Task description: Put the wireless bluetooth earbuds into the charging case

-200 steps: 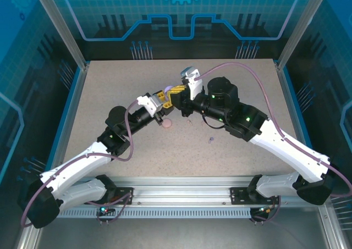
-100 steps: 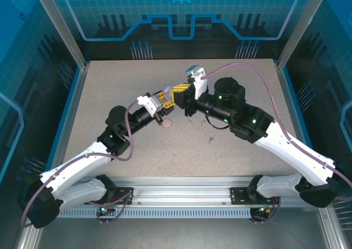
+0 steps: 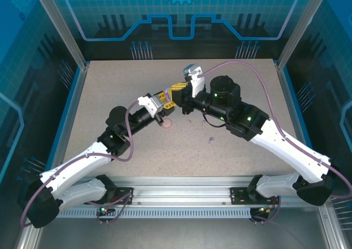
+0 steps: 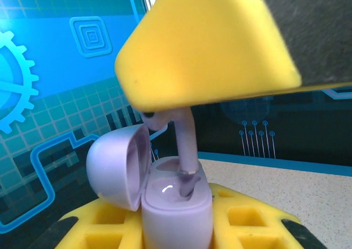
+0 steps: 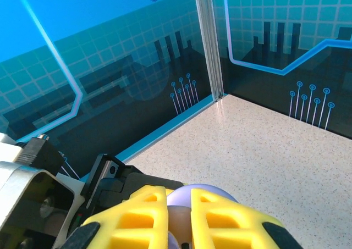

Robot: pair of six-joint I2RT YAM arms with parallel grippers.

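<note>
Earbud: small purple stemmed bud [image 4: 186,143], upright, pinched in your right claw [image 3: 179,88].
Case: open lilac round case [image 4: 176,209] directly beneath, clamped by your left claw [image 3: 163,98].

The head of the earbud [image 4: 187,144] is hidden behind the blurred yellow finger [image 4: 209,45], and the bottom of the open case [image 4: 176,210] is cut off by the lower edge.

My left fingers [image 3: 163,97], clamping the case [image 4: 176,213], and my right fingers [image 3: 179,87], pinching a bud [image 4: 186,144] at its mouth, meet tip to tip, each barring the other's way. The raised lid [image 4: 118,164] blocks one side. On the bench [image 3: 110,89] below lie a pink piece [image 3: 166,124] and a loose bud [image 3: 211,140], well apart. The far and left bench is open, up to the walls [image 3: 308,23].
</note>
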